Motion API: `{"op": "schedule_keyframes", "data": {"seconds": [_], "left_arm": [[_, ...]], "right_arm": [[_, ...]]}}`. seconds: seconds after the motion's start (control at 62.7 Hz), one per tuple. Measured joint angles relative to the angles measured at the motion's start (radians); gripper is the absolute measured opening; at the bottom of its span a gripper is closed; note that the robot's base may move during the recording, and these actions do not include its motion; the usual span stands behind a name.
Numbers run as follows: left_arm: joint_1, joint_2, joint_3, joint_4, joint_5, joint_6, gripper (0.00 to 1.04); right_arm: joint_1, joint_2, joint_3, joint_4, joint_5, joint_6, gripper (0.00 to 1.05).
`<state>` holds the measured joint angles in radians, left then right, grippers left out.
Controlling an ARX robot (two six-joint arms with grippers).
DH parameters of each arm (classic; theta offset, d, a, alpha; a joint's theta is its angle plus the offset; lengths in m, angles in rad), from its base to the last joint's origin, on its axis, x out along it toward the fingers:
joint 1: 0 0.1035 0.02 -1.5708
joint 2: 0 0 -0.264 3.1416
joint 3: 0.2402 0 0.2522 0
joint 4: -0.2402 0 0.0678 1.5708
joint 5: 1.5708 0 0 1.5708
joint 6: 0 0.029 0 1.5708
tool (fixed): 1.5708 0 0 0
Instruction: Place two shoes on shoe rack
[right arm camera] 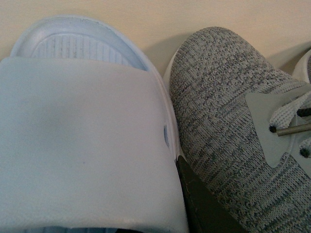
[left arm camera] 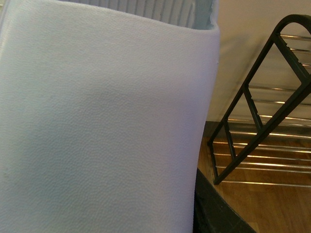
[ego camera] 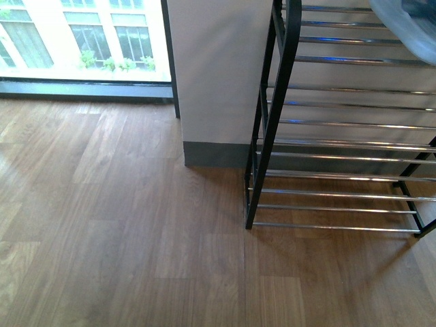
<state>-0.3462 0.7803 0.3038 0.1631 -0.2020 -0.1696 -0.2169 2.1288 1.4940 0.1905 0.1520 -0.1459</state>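
On the far left of the front view, a bright window (ego camera: 82, 41) looks out on a pale building. Below it lies a brown wood floor (ego camera: 102, 225). Next comes a white wall (ego camera: 218, 75) with a dark strip along its bottom. To the right of the wall stands the shoe rack (ego camera: 272, 116), black with shiny silver rods. Its feet rest on the floor, close to the wall. At the top right corner, a pale, blurry shape (ego camera: 398, 27) sits over the top rods. It is too blurry to tell what it is.

In the left wrist view, a white slipper (left arm camera: 97, 126) with a bumpy strap fills most of the picture, very close to the camera. A dark finger of the left gripper (left arm camera: 214, 213) peeks out beside it. It is not clear if this gripper grips anything. The rack's black end frame stands beyond.

In the right wrist view, the white slipper lies beside a grey knit sneaker (right arm camera: 228, 126) with grey laces (right arm camera: 291, 114). Their sides touch. A dark finger of the right gripper (right arm camera: 204, 204) pokes between them. Its grip cannot be made out either.
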Motion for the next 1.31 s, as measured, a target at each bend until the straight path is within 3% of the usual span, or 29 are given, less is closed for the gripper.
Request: {"op": "schedule_keyframes", "data": {"seconds": [0.494,0.909,1.308], "left_arm": [[0.0,0.0,0.0,0.0,0.0,0.0,0.02],[0.0,0.0,0.0,0.0,0.0,0.0,0.02],[0.0,0.0,0.0,0.0,0.0,0.0,0.02]], "right_arm": [[-0.012,0.103,0.146,-0.052,0.04,-0.037,0.02],[-0.01,0.122,0.154,-0.026,0.087,-0.084,0.02],[-0.026,0.065,0.052,0.069,0.069,-0.087,0.72]]}}
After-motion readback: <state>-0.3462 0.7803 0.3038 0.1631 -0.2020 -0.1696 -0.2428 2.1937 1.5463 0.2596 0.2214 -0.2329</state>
